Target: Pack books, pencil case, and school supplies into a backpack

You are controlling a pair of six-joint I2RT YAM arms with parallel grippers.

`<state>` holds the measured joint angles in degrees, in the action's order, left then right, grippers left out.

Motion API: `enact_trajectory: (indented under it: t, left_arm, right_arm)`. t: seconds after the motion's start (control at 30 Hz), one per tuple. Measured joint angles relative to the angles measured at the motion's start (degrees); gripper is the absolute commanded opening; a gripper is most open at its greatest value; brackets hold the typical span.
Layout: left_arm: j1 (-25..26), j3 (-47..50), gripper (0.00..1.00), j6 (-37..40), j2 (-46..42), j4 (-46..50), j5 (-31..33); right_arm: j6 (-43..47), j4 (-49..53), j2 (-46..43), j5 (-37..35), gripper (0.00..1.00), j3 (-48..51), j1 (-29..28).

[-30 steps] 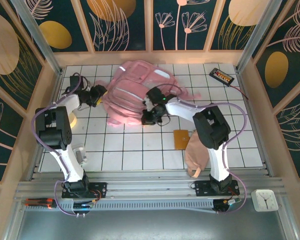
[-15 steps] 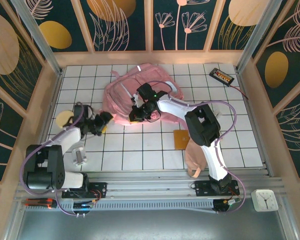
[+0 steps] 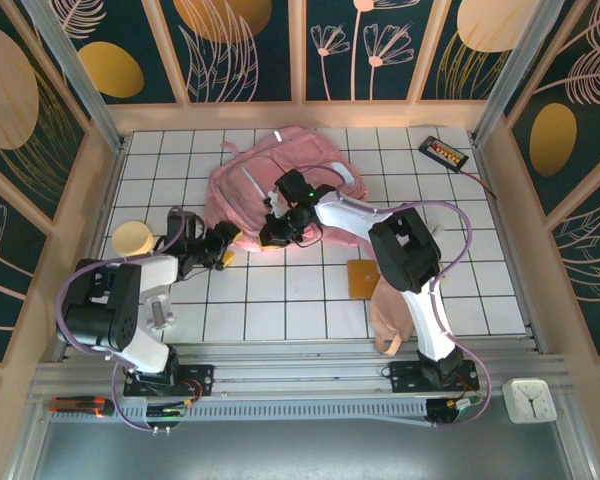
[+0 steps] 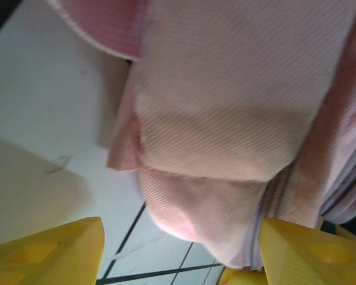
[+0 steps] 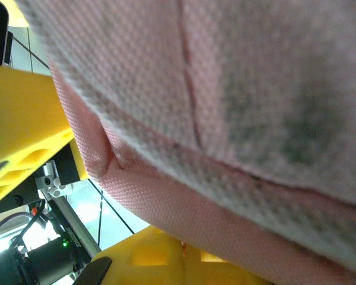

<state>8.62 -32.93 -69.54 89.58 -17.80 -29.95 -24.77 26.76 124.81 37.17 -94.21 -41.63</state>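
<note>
At the far left of the white-tiled bench [image 3: 280,300] lies a round pale yellow disc [image 3: 133,238]. Just right of it the left claw [image 3: 221,247] sits low with its yellow fingers [image 4: 53,252] spread apart and empty, pointed at the near-left edge of the backpack [image 3: 250,190]. The backpack is a big, soft heap of bright pink fabric with silver-grey trim, slumped flat on the far middle of the bench. The left wrist view shows its fine diagonal weave folded into loose, rounded lobes. The right claw [image 3: 277,233] is closed at the pack's near edge and, judging by the cloth draped across its wrist view, it pinches a fold of that fabric. The step in hand seems to be opening the pack's mouth. It would go best if the right claw holds the fold taut and raised while the left slides in under the lip and takes one layer only, since limp cloth is likely to slip and bunch. Further right, by the right arm, the flat orange square pad [image 3: 361,278] lies just beside the floppy peach-pink pencil case [image 3: 387,315], neither packed yet. A black gadget [image 3: 443,151] sits at the far right.
</note>
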Motion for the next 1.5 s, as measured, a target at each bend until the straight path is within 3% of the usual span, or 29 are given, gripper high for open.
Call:
enact_trajectory:
  t: [0.07,0.13,0.27,0.37,0.4,0.6,0.9,1.2,1.33,1.43,1.5]
  left_arm:
    - [0.22,-1.05,0.68,-0.48,1.4,-0.98,-0.02]
    - [0.46,-1.97,0.61,-0.68,3.3,-1.86,-0.04]
    - [0.57,-3.43,0.18,-1.03,8.09,-3.54,-0.07]
    - [0.68,-3.52,0.01,-1.22,9.73,-4.76,-0.87]
    - [0.74,-3.58,0.0,-1.09,9.7,-4.87,-0.9]
    - [0.83,-5.11,0.0,0.59,9.49,-2.75,-0.11]
    - [0.17,-5.9,0.0,3.08,8.15,-0.26,-0.26]
    - [0.39,-7.39,0.0,5.25,7.39,2.08,-2.8]
    - [0.24,-7.39,0.01,6.32,6.91,2.69,-2.54]
    - [-0.98,-7.39,0.36,8.52,5.57,5.31,-2.1]
    - [-1.49,-7.39,0.48,10.64,3.26,8.59,-1.29]
  right_arm:
    - [0.0,-0.02,0.0,0.07,0.0,0.02,0.0]
    - [0.0,-0.02,0.0,0.07,0.0,0.0,-0.04]
    - [0.0,0.0,0.0,0.04,0.0,-0.02,-0.26]
    - [0.09,0.44,0.0,-0.68,0.0,-0.15,-0.37]
    - [0.2,0.63,0.0,-0.92,0.0,-0.17,-0.33]
    - [0.92,0.92,-1.79,-2.64,0.0,3.54,1.79]
    - [5.27,5.38,-11.19,-9.86,0.0,14.99,13.2]
    - [9.64,4.66,-11.69,-6.82,0.0,16.17,16.98]
    - [11.08,4.79,-11.74,-5.79,0.44,16.17,17.68]
    - [12.22,5.09,-12.61,-5.95,0.62,16.87,19.65]
    - [12.59,5.2,-14.51,-6.08,0.65,18.14,20.74]
